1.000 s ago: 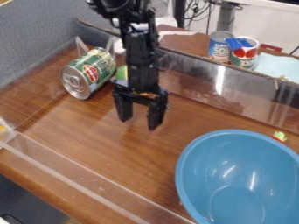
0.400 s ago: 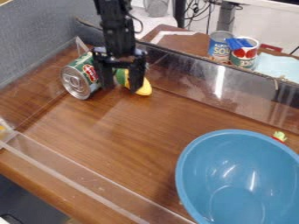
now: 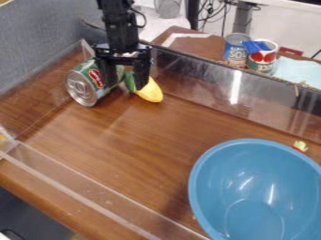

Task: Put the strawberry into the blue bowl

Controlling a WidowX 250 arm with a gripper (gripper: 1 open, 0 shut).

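The blue bowl [image 3: 232, 202] stands empty at the front right of the wooden table. My gripper [image 3: 129, 82] hangs at the back left, pointing down, its fingers open. It stands right beside the green tin can [image 3: 90, 81]. A green piece shows between the fingers. A yellow object [image 3: 150, 92] lies just right of them. No strawberry shows clearly. A tiny red and green thing [image 3: 298, 144] lies past the bowl's far rim, too small to tell what it is.
The green can lies on its side against the grey left wall. A clear pane [image 3: 238, 89] runs along the back, with two tins [image 3: 249, 52] behind it. A low clear barrier [image 3: 75, 183] lines the front edge.
The gripper has moved from the table's middle to the back left, up beside the green can, staying open. The yellow object now shows to its right.
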